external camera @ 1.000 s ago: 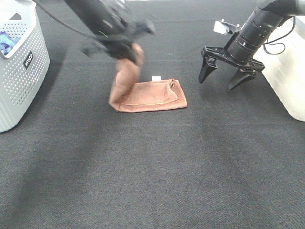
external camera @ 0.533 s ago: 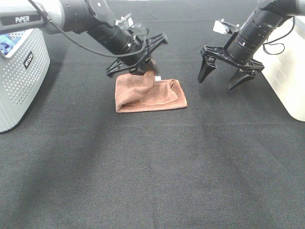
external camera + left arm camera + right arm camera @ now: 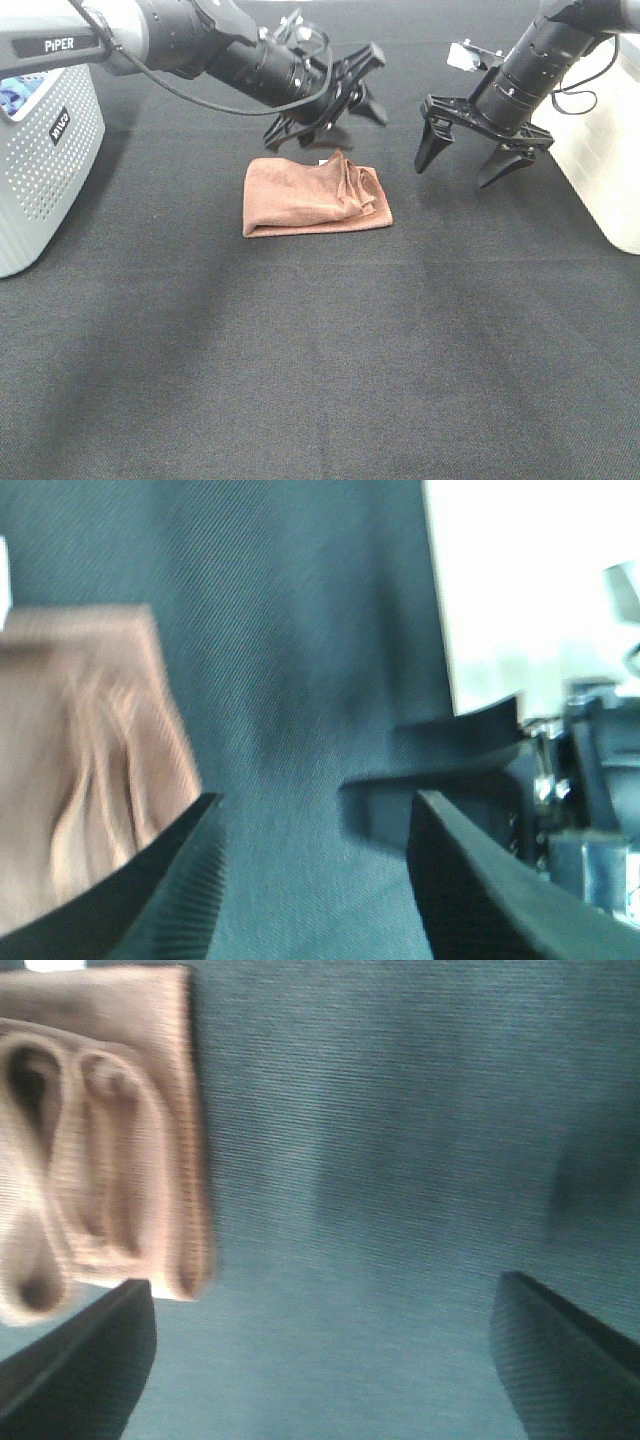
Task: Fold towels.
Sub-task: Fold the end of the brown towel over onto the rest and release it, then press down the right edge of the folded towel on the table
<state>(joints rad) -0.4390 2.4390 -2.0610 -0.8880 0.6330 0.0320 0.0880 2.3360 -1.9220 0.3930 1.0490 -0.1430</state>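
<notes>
exterior high shows the towel [image 3: 315,195] lying folded on the dark surface [image 3: 320,360], bunched at its right end. the left gripper [image 3: 368,85] hovers just behind it, fingers spread and empty, apparently clear so the fold settles. the right gripper [image 3: 455,172] hangs nearby, fingers wide, holding nothing.

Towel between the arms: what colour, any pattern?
The towel is plain reddish-brown, with no pattern. The exterior high view shows it best.

The word "PiPER" stands in pale letters on a dark band on the white link of the left arm [image 3: 58,45]. A small black label [image 3: 60,125] on the side of the white basket [image 3: 40,170] carries pale lettering, too small to read.
</notes>
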